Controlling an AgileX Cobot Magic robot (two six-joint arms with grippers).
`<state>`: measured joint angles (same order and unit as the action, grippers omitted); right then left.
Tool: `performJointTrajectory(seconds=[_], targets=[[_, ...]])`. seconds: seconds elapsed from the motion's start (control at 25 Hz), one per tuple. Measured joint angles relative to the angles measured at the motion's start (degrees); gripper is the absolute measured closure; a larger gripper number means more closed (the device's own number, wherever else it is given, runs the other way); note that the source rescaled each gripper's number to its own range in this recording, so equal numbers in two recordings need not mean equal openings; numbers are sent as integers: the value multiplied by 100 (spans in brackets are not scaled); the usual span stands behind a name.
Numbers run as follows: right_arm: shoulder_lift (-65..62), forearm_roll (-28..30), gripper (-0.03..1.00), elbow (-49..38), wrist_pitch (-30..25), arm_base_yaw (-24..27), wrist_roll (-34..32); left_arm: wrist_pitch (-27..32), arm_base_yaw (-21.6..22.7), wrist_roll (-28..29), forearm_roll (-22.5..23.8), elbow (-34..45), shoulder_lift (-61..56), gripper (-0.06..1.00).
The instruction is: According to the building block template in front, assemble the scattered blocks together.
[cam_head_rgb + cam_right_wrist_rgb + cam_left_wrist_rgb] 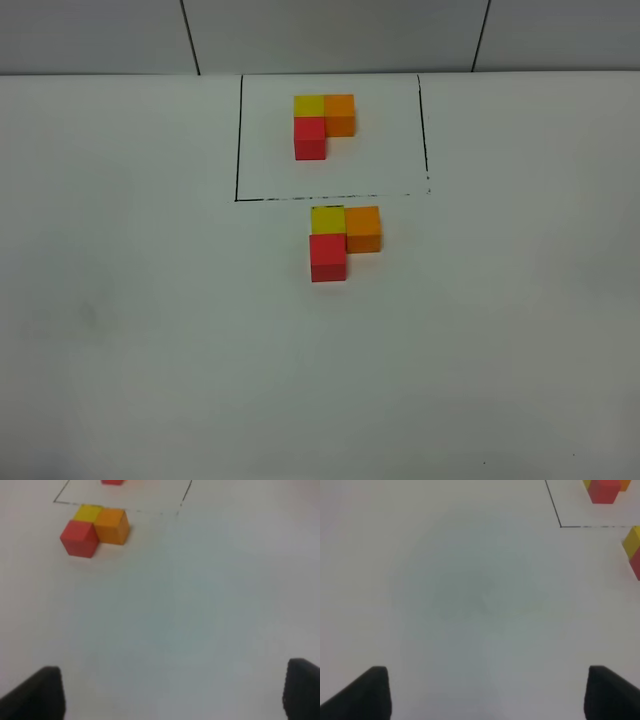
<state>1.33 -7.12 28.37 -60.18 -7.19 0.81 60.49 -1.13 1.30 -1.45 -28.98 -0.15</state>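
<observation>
White tabletop (140, 350) fills the near field of the exterior high view; I see neither arm in that view. In the left wrist view, the left gripper (487, 692) shows as two dark fingertips (367, 692) standing wide apart over bare table, with nothing between them. In the right wrist view, the right gripper (172, 692) appears likewise: two dark fingertips (42, 690) spread wide, nothing clamped, well short of the cubes.

Farther out, near the centre of the table, lie the scattered blocks, gathered into an L. The red cube (328, 258) is nearest; the yellow cube (327, 220) sits directly behind it, touching; the orange cube (363, 229) sits to the right of the yellow one, also touching. I see the same trio in the right wrist view, and only the edges of the yellow and red cubes in the left wrist view.

Just beyond this group runs the front line of the thin black rectangle (330, 197), partly broken toward its right end. Inside it stands the building block template (322, 125): red in front, yellow behind, orange to the right of yellow. The assembled group shows the same arrangement. Farthest back, a grey tiled wall (330, 35) closes the scene.
</observation>
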Motion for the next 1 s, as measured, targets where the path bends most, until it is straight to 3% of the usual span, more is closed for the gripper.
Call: performJointTrajectory(seconds=[0.2, 0.8, 1.0], targets=[[-158, 282, 19, -24, -5, 5, -513, 0, 0, 0, 0, 0, 0, 29], [-158, 480, 20, -24, -5, 24, -809, 0, 0, 0, 0, 0, 0, 29], [-158, 678, 20, -24, -5, 315, -1072, 0, 0, 0, 0, 0, 0, 29]])
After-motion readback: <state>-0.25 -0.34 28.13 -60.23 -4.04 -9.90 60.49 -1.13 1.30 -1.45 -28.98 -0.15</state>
